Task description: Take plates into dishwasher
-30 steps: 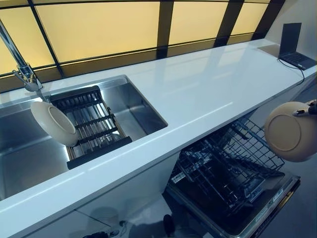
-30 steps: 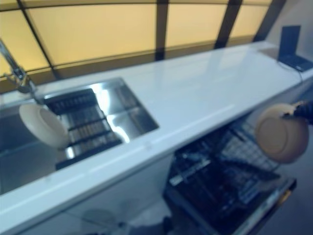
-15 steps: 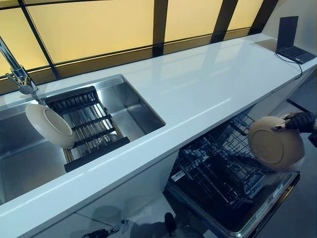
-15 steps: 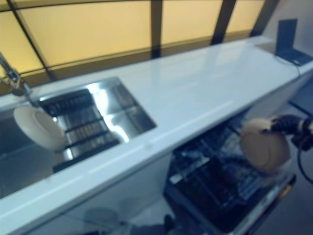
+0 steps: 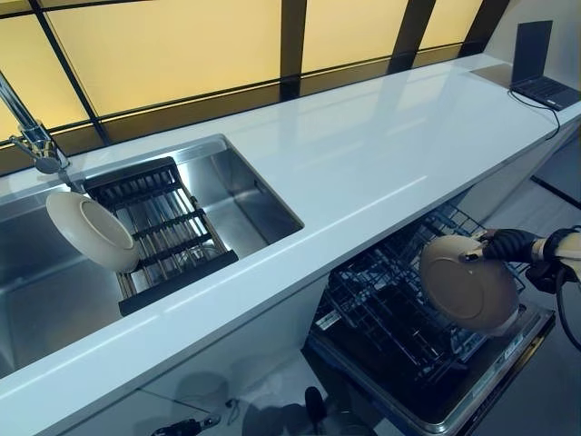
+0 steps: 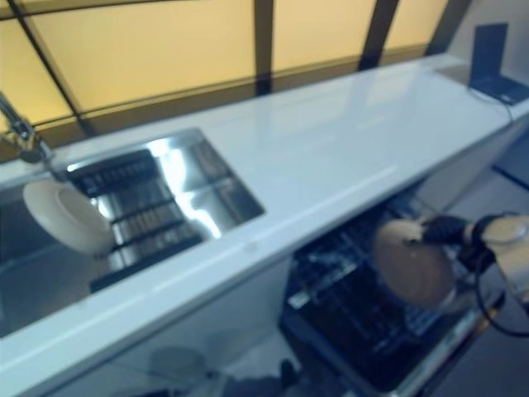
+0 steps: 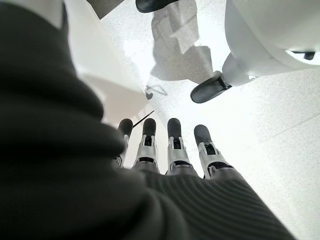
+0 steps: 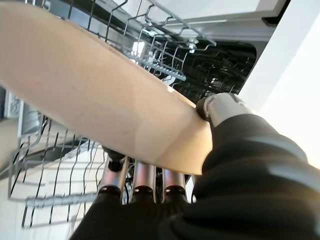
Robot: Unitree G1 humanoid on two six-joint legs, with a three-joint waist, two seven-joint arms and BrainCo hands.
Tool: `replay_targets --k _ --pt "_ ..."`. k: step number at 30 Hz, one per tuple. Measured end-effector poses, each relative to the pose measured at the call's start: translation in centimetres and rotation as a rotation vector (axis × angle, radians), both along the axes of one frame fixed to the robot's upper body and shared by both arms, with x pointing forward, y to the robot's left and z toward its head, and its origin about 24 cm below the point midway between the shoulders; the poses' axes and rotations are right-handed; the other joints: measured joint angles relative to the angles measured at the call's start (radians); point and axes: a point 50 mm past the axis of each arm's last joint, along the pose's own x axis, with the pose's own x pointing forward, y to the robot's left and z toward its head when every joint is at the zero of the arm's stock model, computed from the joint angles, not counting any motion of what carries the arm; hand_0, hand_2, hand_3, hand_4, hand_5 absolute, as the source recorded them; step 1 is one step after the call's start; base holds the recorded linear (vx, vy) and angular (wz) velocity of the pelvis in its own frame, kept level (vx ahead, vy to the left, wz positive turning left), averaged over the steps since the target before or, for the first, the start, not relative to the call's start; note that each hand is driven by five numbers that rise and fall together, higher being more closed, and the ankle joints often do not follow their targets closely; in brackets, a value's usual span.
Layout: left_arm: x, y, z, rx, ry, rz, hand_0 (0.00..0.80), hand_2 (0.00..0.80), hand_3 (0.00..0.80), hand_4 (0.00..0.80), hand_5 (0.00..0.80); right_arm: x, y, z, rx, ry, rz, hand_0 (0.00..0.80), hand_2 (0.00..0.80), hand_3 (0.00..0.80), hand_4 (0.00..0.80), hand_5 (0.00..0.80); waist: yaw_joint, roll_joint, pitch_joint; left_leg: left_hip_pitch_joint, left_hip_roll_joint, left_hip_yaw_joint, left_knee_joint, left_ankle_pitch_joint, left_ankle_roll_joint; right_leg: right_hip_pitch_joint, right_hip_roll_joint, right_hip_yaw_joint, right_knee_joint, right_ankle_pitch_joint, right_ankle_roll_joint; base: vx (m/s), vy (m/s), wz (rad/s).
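My right hand [image 5: 510,245] pinches the rim of a beige plate [image 5: 467,282], thumb on one face and fingers [image 8: 144,178] under the other. The plate [image 8: 95,95] hangs tilted just above the pulled-out black wire dishwasher rack [image 5: 399,309], its underside facing up. A second cream plate [image 5: 93,231] leans upright in the steel sink [image 5: 236,195] against a black drying rack [image 5: 163,222]. My left hand [image 7: 170,150] hangs low by the floor, its fingers straight and holding nothing.
A long white counter [image 5: 363,154] runs above the open dishwasher. A laptop [image 5: 537,73] stands at its far right end. A tap [image 5: 32,136] rises behind the sink. The dishwasher door [image 5: 490,372] lies open below the rack.
My right hand has carried the beige plate leftward and downward, from beside the rack's right end to over the rack. The camera has shifted slightly.
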Motion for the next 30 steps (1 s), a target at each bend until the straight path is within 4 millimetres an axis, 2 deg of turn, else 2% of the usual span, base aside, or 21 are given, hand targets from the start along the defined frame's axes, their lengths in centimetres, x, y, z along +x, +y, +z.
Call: replay_targets --k 10,20,25,30 --pt "0.1 -0.3 -0.1 -0.006 -0.002 -0.001 0.0 0.0 0.0 0.0 0.0 0.2 0.8 -0.5 -0.016 -0.011 0.006 0.8 0.8 0.8 0.8 0.8 0.001 0.004 0.004 0.001 0.0 -0.001 0.0 0.0 0.0 0.001 0.0 0.0 0.0 0.0 0.0 0.0 0.0 0.0" --pt "0.7 -0.4 0.0 -0.007 -0.014 -0.005 0.0 0.0 0.0 0.0 0.0 0.8 2.6 -3.4 -0.004 0.002 0.012 0.8 0.8 0.8 0.8 0.8 0.025 0.007 0.006 0.001 0.0 -0.006 0.002 0.001 0.0 0.003 -0.001 -0.004 0.0 0.0 0.0 -0.001 0.001 0.01" --pt "0.7 -0.5 0.0 -0.009 -0.013 -0.005 0.0 0.0 0.0 0.0 0.0 1.2 3.6 -5.6 0.002 0.046 0.014 0.8 0.8 0.8 0.8 0.8 0.036 0.008 0.006 0.003 0.001 -0.019 0.004 0.001 0.001 0.014 -0.004 -0.019 -0.001 -0.001 0.0 -0.003 0.001 0.07" --pt "1.2 -0.8 0.1 -0.017 -0.02 -0.012 0.0 0.0 0.0 0.0 0.0 1.3 3.1 -6.8 -0.029 0.081 -0.023 0.8 0.8 0.8 0.8 0.8 0.061 0.011 0.008 0.002 0.002 -0.027 0.004 0.002 0.002 0.017 -0.005 -0.026 0.0 -0.001 -0.001 0.0 0.003 0.04"
